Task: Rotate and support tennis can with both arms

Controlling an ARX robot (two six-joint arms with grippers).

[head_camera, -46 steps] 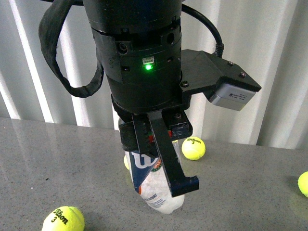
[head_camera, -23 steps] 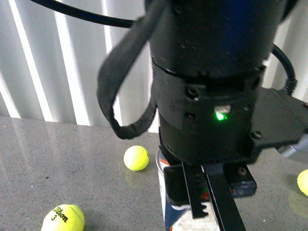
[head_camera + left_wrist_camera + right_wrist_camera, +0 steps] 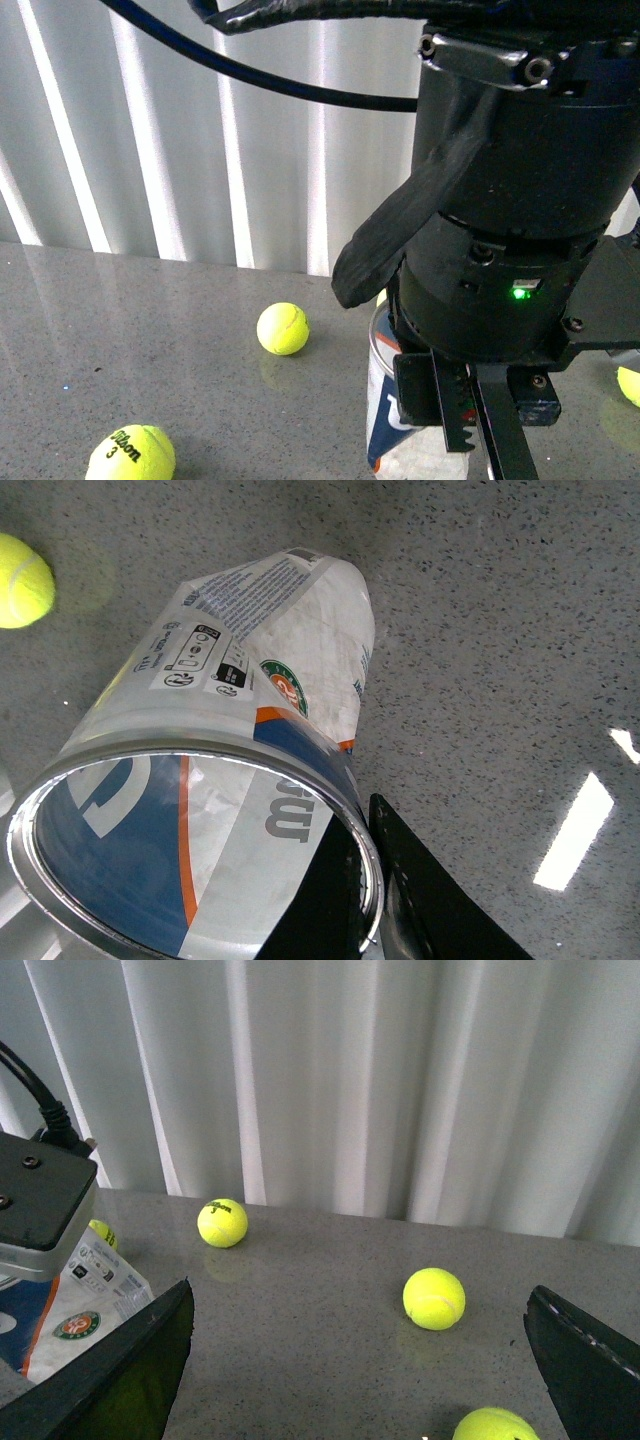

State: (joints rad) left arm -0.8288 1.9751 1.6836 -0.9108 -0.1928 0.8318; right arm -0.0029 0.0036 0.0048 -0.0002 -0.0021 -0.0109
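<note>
Grey speckled tabletop (image 3: pixel 150 340) is seen below a white pleated curtain (image 3: pixel 200 130). In the front view the tennis can (image 3: pixel 384 405) is found at about 5 o'clock, close to upright with its silver rim uppermost. It is largely hidden by the black left arm (image 3: pixel 520 200), on which a small green light (image 3: pixel 519 293) is lit. The left gripper (image 3: pixel 375 905) is clamped on the can's wall at the rim. In the left wrist view one dark plate is seen inside the open mouth and the outer finger (image 3: pixel 440 910) outside it, with the rim pinched between. Whether the can's lower end rests on the tabletop cannot be told. The right gripper (image 3: pixel 360 1300) is spread wide, with only tabletop and balls seen between its plates. From the can in the front view, a near ball (image 3: pixel 283 329) lies at 10 o'clock. A ball marked 3 (image 3: pixel 131 455) lies farther out at 9 o'clock. An edge ball (image 3: pixel 630 385) lies at 3 o'clock.
</note>
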